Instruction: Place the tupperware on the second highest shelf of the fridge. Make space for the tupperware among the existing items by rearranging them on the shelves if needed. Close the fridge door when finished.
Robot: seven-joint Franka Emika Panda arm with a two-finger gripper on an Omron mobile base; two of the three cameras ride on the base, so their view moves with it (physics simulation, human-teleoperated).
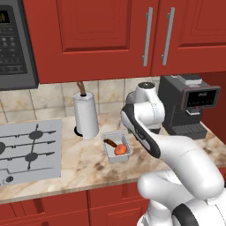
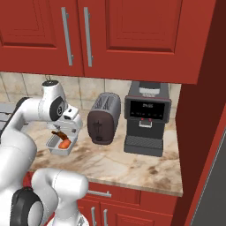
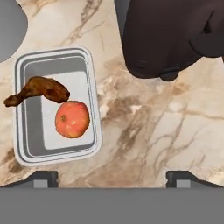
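The tupperware (image 1: pixel 115 134) (image 2: pixel 56 151) (image 3: pixel 74 81) is a shallow grey-white tray on the marble counter. It holds a brown drumstick (image 3: pixel 41 90) and a round orange-red fruit (image 3: pixel 72 119) (image 1: pixel 120 150). My gripper (image 3: pixel 113 177) hovers above the counter, open and holding nothing. In the hand view the tray lies up and to the left of the gap between the fingertips. In the right base view my hand hangs just over the tray's far right side. Part of the fridge's dark grey front shows at the right edge of the right base view; its shelves and the items on them are out of view.
A dark toaster (image 2: pixel 103 117) (image 3: pixel 170 35) stands close to the right of the tray, with a black coffee machine (image 2: pixel 145 119) (image 1: pixel 187 106) beyond it. A paper towel roll (image 1: pixel 85 115) stands to the left, then the cooktop (image 1: pixel 28 148). Red cabinets (image 1: pixel 97 31) hang overhead.
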